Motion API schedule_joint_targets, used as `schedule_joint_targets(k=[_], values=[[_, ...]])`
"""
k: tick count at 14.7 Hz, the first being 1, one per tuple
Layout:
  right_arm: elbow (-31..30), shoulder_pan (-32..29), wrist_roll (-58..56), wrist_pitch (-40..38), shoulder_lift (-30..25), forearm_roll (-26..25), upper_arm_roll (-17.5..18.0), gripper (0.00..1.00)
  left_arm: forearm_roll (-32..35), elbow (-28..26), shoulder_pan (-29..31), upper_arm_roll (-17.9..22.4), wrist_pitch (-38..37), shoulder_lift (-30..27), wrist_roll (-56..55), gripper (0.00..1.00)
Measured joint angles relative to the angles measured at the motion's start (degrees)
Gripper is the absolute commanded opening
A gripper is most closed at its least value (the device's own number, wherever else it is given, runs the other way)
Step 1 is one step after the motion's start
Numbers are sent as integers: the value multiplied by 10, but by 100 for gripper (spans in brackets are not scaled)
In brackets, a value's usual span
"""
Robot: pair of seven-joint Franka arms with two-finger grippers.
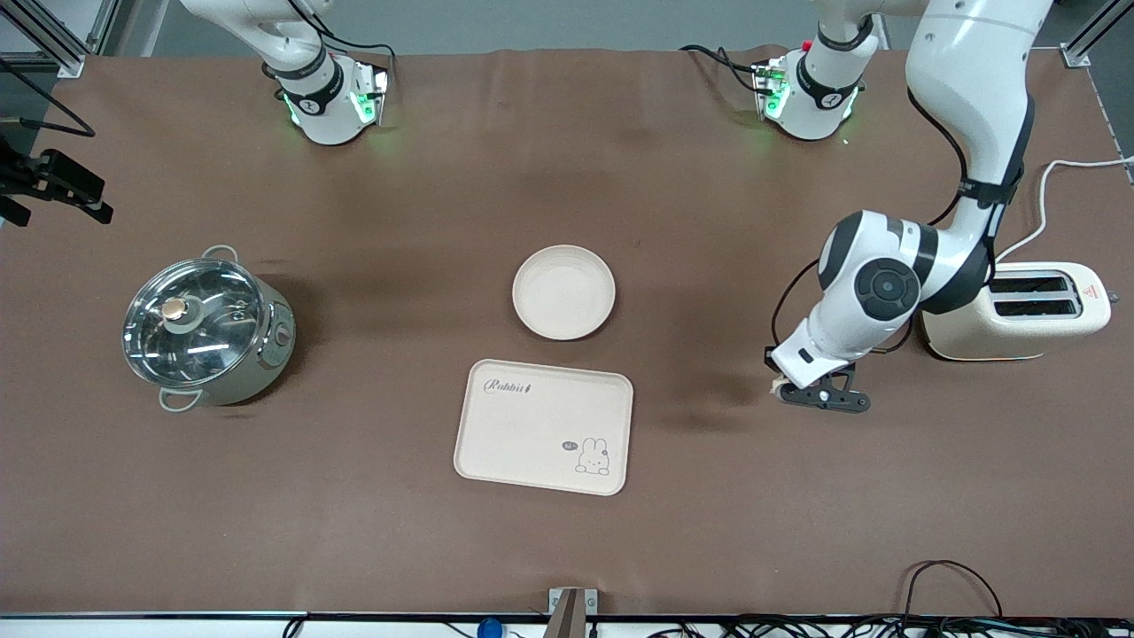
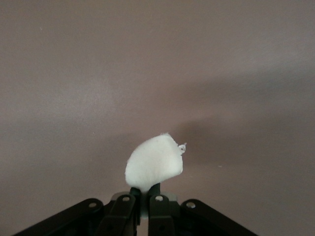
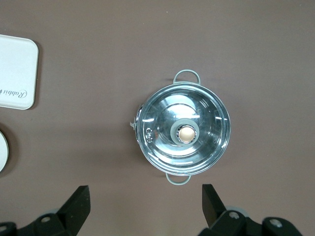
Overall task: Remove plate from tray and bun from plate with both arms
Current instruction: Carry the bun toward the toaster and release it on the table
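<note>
The round cream plate (image 1: 563, 292) sits empty at the table's middle, just farther from the front camera than the rabbit tray (image 1: 543, 425). My left gripper (image 1: 785, 389) is shut on the small pale bun (image 1: 779, 385) and holds it low over the bare brown cloth, between the tray and the toaster. In the left wrist view the bun (image 2: 154, 164) sticks out from the closed fingertips of the left gripper (image 2: 146, 192). My right gripper (image 3: 145, 206) is open and empty, high over the cloth beside the pot (image 3: 183, 129). It is at the left edge of the front view.
A lidded steel pot (image 1: 205, 330) stands toward the right arm's end of the table. A cream toaster (image 1: 1019, 310) with a white cable stands toward the left arm's end, close beside the left arm's elbow. The plate's edge (image 3: 2, 150) and a corner of the tray (image 3: 15, 73) show in the right wrist view.
</note>
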Motion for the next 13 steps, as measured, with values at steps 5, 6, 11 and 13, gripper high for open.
schedule_joint_targets(k=[5,6,11,13], values=[[0,0,0,4,0,0,0,100,0,-11,10,-2,26,23,5,100],[0,0,0,5,0,0,0,100,0,-11,10,-3,26,22,4,100],[0,0,0,5,0,1,0,100,-1,71,11,-5,-103,-15,4,100],[0,0,0,5,1,1,0,100,-19,163,11,-11,-246,-43,5,100]])
